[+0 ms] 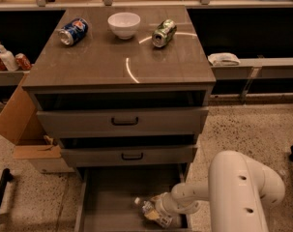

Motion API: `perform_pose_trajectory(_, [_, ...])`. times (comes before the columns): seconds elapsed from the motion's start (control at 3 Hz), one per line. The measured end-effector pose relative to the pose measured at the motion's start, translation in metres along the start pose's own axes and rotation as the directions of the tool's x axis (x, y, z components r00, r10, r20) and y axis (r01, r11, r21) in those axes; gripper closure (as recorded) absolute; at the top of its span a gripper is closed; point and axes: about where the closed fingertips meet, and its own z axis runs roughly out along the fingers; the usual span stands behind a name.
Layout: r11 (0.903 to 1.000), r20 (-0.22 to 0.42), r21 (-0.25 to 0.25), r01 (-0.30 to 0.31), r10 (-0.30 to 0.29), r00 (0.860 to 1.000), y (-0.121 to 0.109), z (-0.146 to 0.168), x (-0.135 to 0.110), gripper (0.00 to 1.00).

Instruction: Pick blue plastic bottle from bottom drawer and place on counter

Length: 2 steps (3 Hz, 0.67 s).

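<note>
The bottom drawer (107,197) is pulled open at the foot of the cabinet. The blue plastic bottle (147,207) lies on its side on the drawer floor near the right front, its white cap pointing left. My gripper (160,214) is down in the drawer right at the bottle's body, and my white arm (233,187) reaches in from the right. The gripper covers the bottle's far end. The counter (112,62) is the glossy grey-brown top of the cabinet.
On the counter stand a white bowl (124,24), a blue soda can (73,31) on its side and a green can (164,33) on its side. Two closed drawer fronts (124,121) sit above the open drawer. A cardboard box (20,124) stands to the left.
</note>
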Motion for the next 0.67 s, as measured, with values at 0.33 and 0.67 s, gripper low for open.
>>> perform_pose_trajectory(0.33, [0.9987,0.072,0.007,0.05,-0.051,0.996,0.002,-0.028,-0.014,1.0])
perform_pose_trajectory(0.67, [0.9932,0.18,0.032,0.112,-0.116,0.977,-0.01,-0.086,-0.029,1.0])
